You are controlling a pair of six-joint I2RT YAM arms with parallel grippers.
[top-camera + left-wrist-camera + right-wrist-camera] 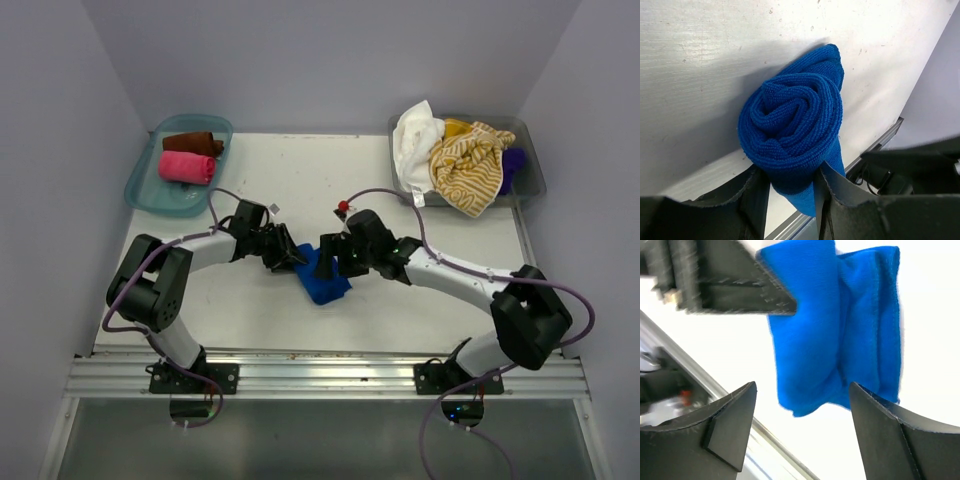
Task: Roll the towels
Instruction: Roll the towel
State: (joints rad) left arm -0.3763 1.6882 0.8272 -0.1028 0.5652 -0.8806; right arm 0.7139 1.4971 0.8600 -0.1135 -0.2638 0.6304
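A royal blue towel (326, 281) lies at the middle of the table, rolled into a spiral (792, 125). My left gripper (291, 258) is shut on the back left end of the roll, one finger on each side (790, 174). My right gripper (331, 256) is open and empty, just right of the roll. In the right wrist view the blue towel (840, 330) lies ahead of the right gripper (802, 392), outside its spread fingers. The left gripper's finger (740, 290) touches the towel's upper left edge there.
A teal tray (146, 192) at the back left holds a rolled brown towel (192, 143) and a rolled pink towel (186, 167). A grey bin (532, 172) at the back right holds loose white (414, 135), yellow-striped (468, 170) and purple (512, 163) towels. A metal rail (330, 375) runs along the table's front edge.
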